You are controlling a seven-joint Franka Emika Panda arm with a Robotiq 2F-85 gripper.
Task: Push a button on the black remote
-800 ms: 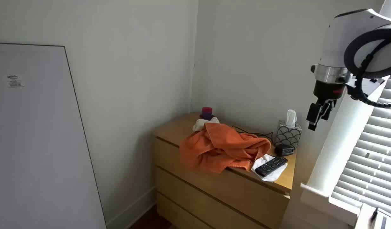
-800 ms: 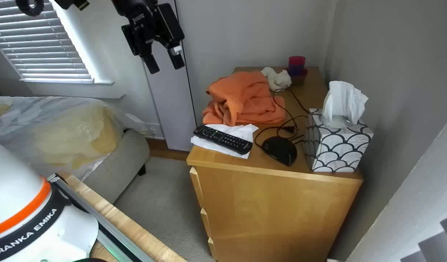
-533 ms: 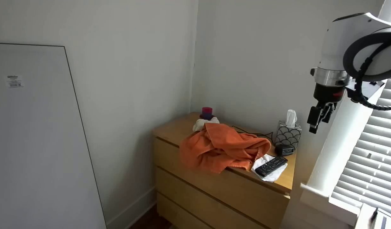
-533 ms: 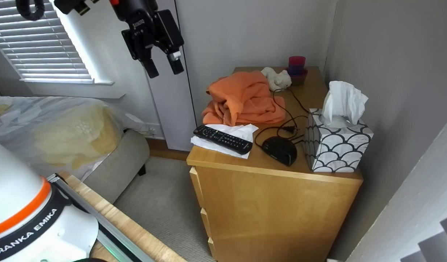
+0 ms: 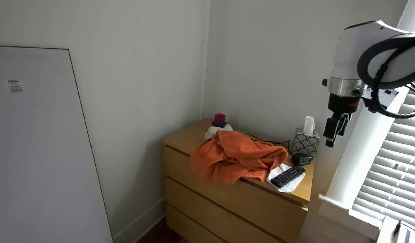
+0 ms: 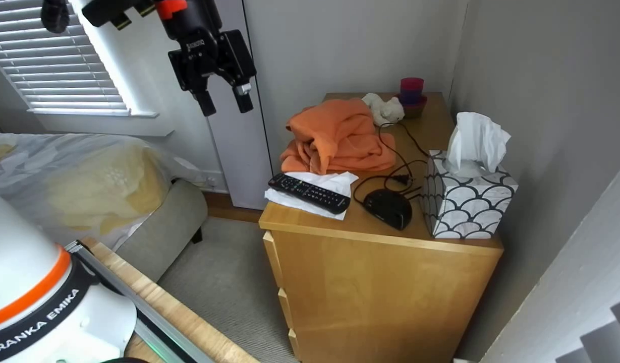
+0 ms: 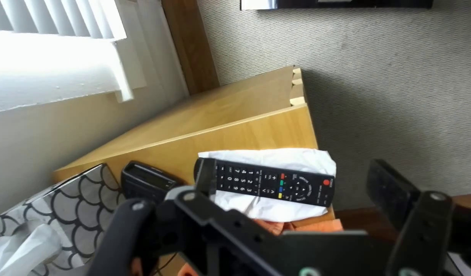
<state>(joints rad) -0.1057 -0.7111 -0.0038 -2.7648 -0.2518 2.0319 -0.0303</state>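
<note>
Room corner, plain pale grey walls [image 5: 136, 84]. In an exterior view, a light-brown wooden counter with drawers [image 6: 385, 282], its top read as a dial:

Four o'clock: white tissue box with black scallop pattern [image 6: 468, 214]; in its opening, a crumpled white tissue [image 6: 477, 143].

One o'clock: pink-and-purple stacked cups [image 6: 411, 91] set in a dark red vessel [image 6: 416, 111]; interiors unseen, count uncertain.

Eight o'clock: slim oblong black remote with rows of buttons [image 6: 310, 193], lying on a crumpled white sheet [image 6: 340, 180].

Six o'clock: small rounded black device [image 6: 388, 208], model unclear.

Ten o'clock: heaped orange cloth [image 6: 340, 136].

Black fingers [image 6: 244, 102]: spread apart, higher than the counter, well apart from the remote, toward its half past ten.

Hidden or cut off: in an exterior view, a lumpy white item [image 5: 212, 132], identity unclear, masks most of the vessel; the white robot arm [image 5: 347, 50] runs off the frame between two and three o'clock. In the wrist view, one finger covers a strip of the remote toward its nine o'clock end; the tissue box is cut off at eight o'clock.
</note>
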